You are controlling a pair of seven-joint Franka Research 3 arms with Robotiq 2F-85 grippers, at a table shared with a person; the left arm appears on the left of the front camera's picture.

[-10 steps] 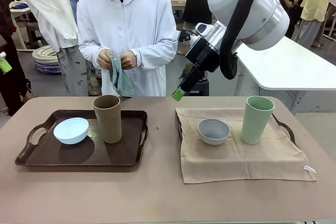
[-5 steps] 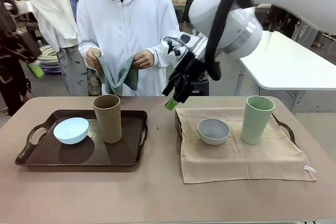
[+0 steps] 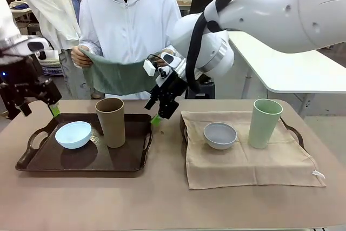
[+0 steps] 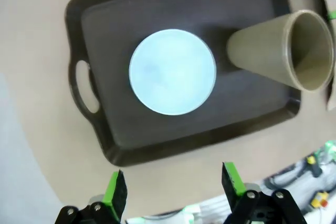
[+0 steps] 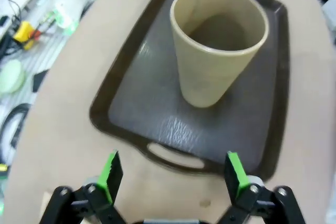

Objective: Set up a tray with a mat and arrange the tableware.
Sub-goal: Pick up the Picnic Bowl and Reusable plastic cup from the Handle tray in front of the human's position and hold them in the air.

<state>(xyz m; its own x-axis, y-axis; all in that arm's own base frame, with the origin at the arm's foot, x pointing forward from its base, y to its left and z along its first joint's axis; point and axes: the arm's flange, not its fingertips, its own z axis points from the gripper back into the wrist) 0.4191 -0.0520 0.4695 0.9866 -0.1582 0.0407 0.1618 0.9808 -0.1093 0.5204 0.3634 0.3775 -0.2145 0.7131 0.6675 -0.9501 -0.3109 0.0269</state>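
1. Front view: a brown worktop [image 3: 162,204] has a person [image 3: 130,25] in a white hooded top standing at its far side, both hands holding a green cloth [image 3: 116,77] spread wide at chest height; on the left of the worktop a dark brown tray [image 3: 81,170] carries a pale blue bowl [image 3: 73,134] and, just beside it to the right, an upright tan-brown tumbler [image 3: 111,123]; on the right a beige mat [image 3: 248,163] covers a second tray [image 3: 296,133], whose handles show at the mat's sides; on the mat stand a white-grey bowl [image 3: 220,135] and, near it to the right, an upright pale green tumbler [image 3: 264,124]; the left claw [image 3: 39,109] hangs in the air above the far left corner of the dark brown tray, fingers pointing down and apart, gripping nothing; the right claw [image 3: 160,116] hangs over the gap between the two trays, close to the dark brown tray's right handle, tilted downward, fingers apart.
2. Left wrist view: looking straight down; the left claw's green pads [image 4: 115,188] rise from the bottom edge, wide apart; beyond them lies the dark brown tray, the pale blue bowl near its middle, the tan-brown tumbler just beside the bowl with its open mouth showing.
3. Right wrist view: slightly blurred; the right claw's green pads [image 5: 111,171] stand wide apart; ahead, the tan-brown tumbler stands upright on the dark brown tray; the tray's near handle lies between the two fingers in the picture.
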